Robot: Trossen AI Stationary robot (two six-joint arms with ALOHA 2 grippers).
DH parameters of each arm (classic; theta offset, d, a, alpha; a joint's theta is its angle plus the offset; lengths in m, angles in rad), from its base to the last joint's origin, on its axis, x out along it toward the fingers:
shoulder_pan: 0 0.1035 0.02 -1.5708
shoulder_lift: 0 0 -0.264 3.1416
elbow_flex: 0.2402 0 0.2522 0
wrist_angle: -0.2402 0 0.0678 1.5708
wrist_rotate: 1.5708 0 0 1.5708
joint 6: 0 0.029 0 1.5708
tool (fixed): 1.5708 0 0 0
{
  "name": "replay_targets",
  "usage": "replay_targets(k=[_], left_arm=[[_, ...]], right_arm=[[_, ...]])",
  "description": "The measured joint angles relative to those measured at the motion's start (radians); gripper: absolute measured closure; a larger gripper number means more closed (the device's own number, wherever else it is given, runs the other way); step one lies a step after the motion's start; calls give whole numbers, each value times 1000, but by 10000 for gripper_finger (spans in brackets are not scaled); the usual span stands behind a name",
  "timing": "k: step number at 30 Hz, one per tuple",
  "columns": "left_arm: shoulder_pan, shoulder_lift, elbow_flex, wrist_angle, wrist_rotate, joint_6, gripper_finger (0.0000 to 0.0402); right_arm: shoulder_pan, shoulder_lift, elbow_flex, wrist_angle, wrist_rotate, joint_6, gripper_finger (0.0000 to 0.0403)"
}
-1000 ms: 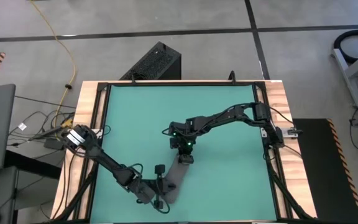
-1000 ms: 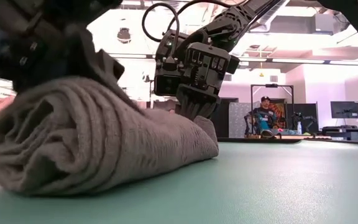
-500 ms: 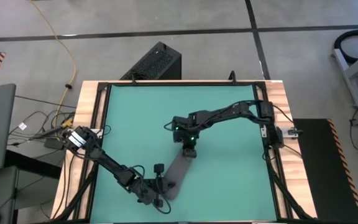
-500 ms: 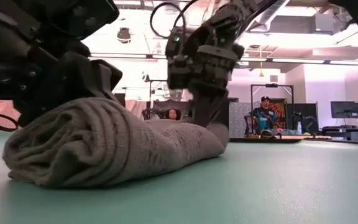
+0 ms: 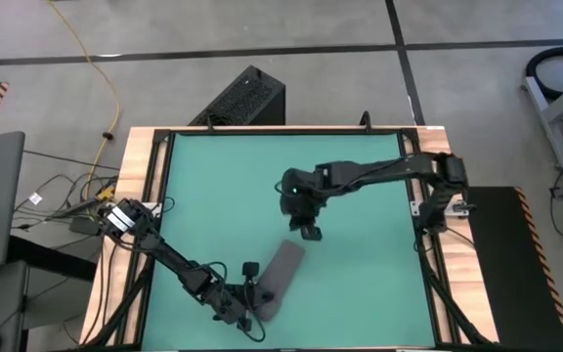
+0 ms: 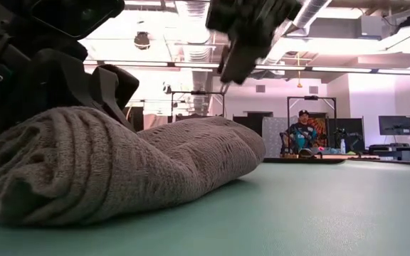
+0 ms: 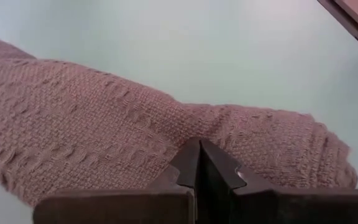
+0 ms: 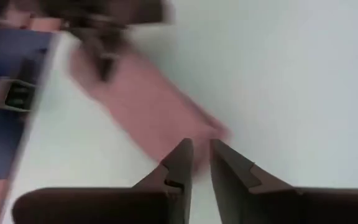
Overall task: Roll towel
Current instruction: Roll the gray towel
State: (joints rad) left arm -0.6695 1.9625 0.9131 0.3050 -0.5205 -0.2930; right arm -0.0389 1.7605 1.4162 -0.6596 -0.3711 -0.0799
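Towel (image 5: 278,277) lies rolled into a thick grey log on the green surface (image 5: 223,186), down near its front edge at about six o'clock from the middle, its length slanting from seven o'clock up toward one o'clock. From table height the roll shows its coiled end close to the lens, folds stacked in soft ridges, the far end tapering off behind.

Left claw (image 5: 249,298) sits low at the near end of the roll, fingers pressed together — the wrist camera shows the two dark tips meeting in a single seam with the knitted cloth lying right in front of them, though no fabric is visibly caught between them. The left arm reaches in from the surface's edge at nine o'clock, bending down along the front.

Right claw (image 5: 309,231) hangs above the surface just past the far end of the roll, at one o'clock from it, clear of the cloth. Its fingers (image 8: 178,163) stand slightly apart with a narrow gap and nothing in it — the towel lies below and ahead of them. The right arm stretches in from the three o'clock side.

Beyond the surface, in the room behind, a person (image 6: 303,133) is seated.
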Motion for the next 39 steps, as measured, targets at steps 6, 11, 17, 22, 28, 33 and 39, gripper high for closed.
replay_targets(k=[6,11,17,22,28,33,39], left_arm=[[1,0,0,-13,10,76,401],[2,0,0,-19,25,90,401],[9,-1,0,-24,46,90,401],[21,-1,0,-23,76,116,401],[45,-2,23,-59,143,131,401],[47,-33,23,-103,155,160,401],[25,-130,18,-202,112,159,401]], right_arm=[[167,-51,-163,303,-2,9,387],[184,-35,-302,614,8,70,388],[159,-37,-361,717,6,85,397],[173,-20,-401,799,12,72,397],[151,87,-434,848,8,117,398],[147,169,-428,866,71,186,399],[166,199,-426,847,220,314,399]])
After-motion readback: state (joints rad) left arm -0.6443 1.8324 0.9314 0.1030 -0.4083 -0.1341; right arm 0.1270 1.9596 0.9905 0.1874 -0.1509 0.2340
